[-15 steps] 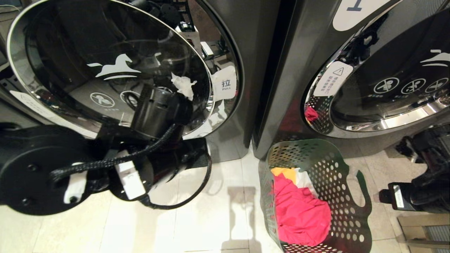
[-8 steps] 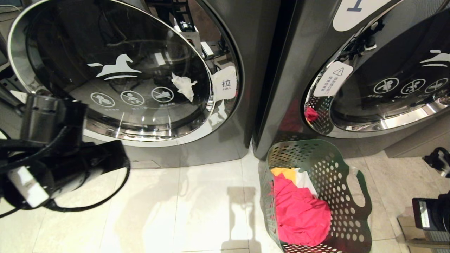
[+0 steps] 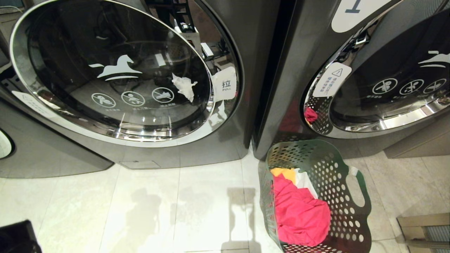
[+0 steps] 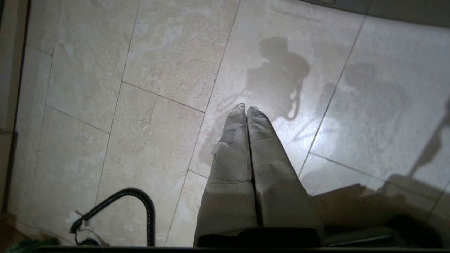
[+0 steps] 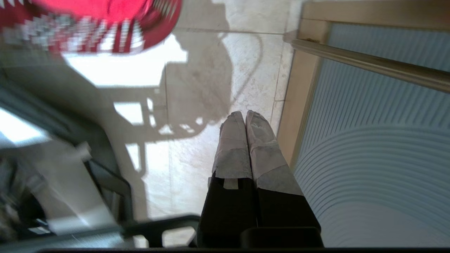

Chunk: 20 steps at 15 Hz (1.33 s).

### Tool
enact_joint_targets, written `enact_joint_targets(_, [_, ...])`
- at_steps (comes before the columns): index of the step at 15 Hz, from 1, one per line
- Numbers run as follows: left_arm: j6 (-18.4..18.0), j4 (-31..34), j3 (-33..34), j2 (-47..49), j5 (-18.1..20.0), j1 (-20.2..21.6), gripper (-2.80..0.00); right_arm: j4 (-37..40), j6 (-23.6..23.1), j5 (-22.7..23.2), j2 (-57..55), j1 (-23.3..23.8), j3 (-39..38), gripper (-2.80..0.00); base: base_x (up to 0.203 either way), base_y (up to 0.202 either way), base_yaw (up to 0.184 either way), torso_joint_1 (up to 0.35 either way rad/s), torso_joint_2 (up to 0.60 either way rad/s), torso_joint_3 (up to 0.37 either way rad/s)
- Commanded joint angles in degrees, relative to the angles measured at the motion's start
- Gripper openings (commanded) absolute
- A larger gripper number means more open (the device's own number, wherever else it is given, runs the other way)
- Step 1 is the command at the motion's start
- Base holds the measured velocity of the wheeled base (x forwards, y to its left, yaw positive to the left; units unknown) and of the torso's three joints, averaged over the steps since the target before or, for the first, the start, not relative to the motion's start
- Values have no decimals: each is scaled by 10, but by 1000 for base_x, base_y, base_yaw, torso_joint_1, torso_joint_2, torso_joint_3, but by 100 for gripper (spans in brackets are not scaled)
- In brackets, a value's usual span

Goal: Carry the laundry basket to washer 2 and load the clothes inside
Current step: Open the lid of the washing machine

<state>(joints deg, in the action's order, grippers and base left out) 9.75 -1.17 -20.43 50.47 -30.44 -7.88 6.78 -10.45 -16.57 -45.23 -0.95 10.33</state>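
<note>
The green laundry basket stands on the floor in front of the gap between two dark grey washers. The clothes lie inside it: a pink-red garment on top, an orange-yellow one and a white one behind. The left washer's round door is closed and shows no numeral, so I cannot tell whether it is washer 2. My left gripper is shut and empty over bare floor tiles. My right gripper is shut and empty over the floor, with the blurred basket beyond it.
The right washer carries a white label with numeral 1. A wooden-framed ribbed panel sits at the floor's right edge, close beside the right gripper. A black coiled cable hangs near the left gripper. A dark part fills the lower left corner.
Both arms have drawn back out of the head view: the left arm from in front of the left washer's door, the right arm from the right edge. The basket has not moved.
</note>
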Motion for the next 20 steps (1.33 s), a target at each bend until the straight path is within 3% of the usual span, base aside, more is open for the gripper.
enact_joint_targets(1, [-56,0,60,-129,27,-6,-280,-20,-21,18,88,-17,-64,-280,0,0,0,0,0,0])
enact_joint_targets(3, [-116,-4,133,-214,90,-12,-280,-17,-24,117,145,-27,-76,-280,0,0,0,0,0,0])
enact_joint_targets(7, [-156,23,177,-342,243,-15,-280,-14,-25,135,286,-30,-79,-280,0,0,0,0,0,0])
enact_joint_targets(10, [-148,25,176,-342,247,-14,-280,-64,-23,138,298,-30,-95,-280,0,0,0,0,0,0])
enact_joint_targets(13, [-150,50,169,-339,246,20,-280,-16,-26,137,299,-27,-82,-280,0,0,0,0,0,0])
enact_joint_targets(18, [-143,47,170,-342,247,25,-280,-11,-34,129,328,24,-79,-280,0,0,0,0,0,0])
enact_joint_targets(20, [-143,49,169,-346,246,54,-280,-18,-27,129,328,24,-80,-280,0,0,0,0,0,0])
